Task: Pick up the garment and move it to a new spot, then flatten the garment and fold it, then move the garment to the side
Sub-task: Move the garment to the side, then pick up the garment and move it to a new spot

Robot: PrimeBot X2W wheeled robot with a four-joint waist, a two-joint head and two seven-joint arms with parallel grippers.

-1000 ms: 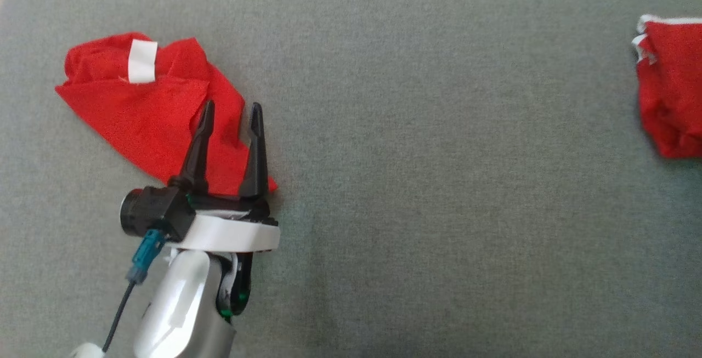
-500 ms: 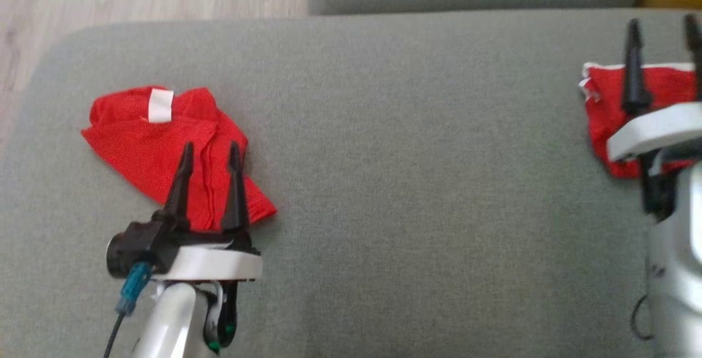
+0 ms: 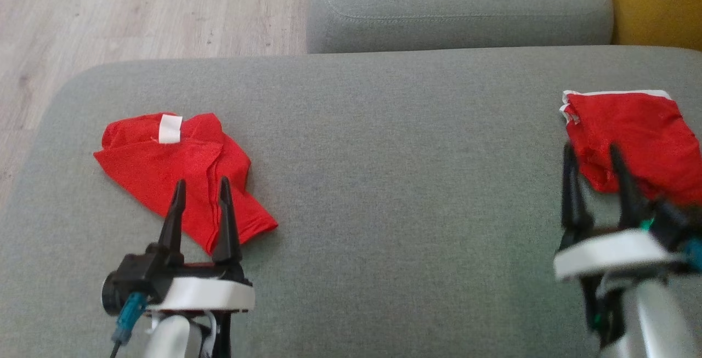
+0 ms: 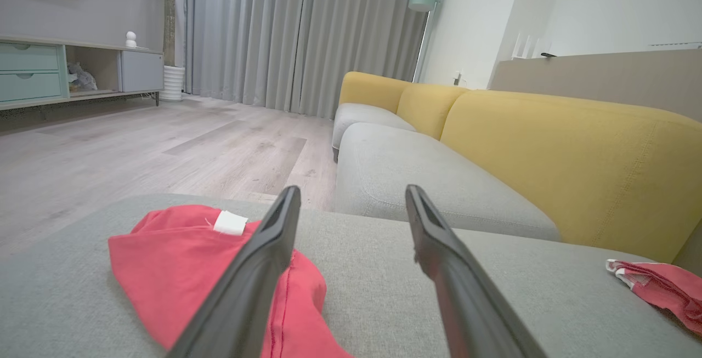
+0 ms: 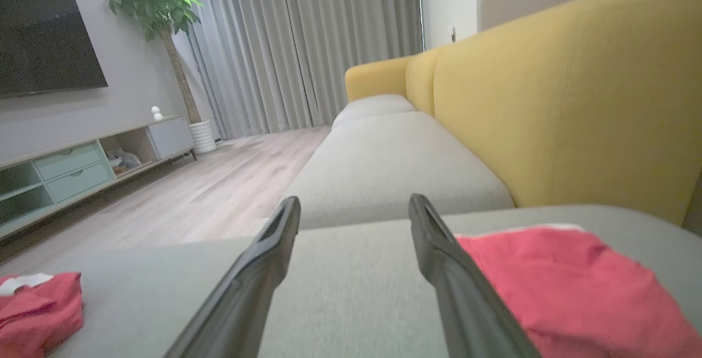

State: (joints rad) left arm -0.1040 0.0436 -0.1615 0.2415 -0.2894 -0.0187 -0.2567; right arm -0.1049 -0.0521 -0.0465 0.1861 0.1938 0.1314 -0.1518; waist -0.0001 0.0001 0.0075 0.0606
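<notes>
A crumpled red garment (image 3: 175,182) with a white label (image 3: 169,128) lies on the left of the grey sofa cushion (image 3: 395,182). My left gripper (image 3: 202,182) hangs open over its near edge, holding nothing; the left wrist view shows the garment (image 4: 175,259) under the left finger of this gripper (image 4: 352,191). A second red garment (image 3: 630,138) with white trim lies at the far right. My right gripper (image 3: 591,149) stands open over its near left corner, empty. In the right wrist view that garment (image 5: 548,276) lies beside the right finger of the gripper (image 5: 354,202).
Another grey seat cushion (image 3: 455,12) lies beyond the one with the garments. A yellow sofa back (image 3: 658,7) rises at the far right. Wooden floor (image 3: 137,12) lies past the cushion's rounded left and far edges. A low cabinet (image 4: 66,73) stands across the room.
The head camera has tilted up, so the floor and the far cushion now show. My right gripper has come into view beside the right garment. Both grippers stay open.
</notes>
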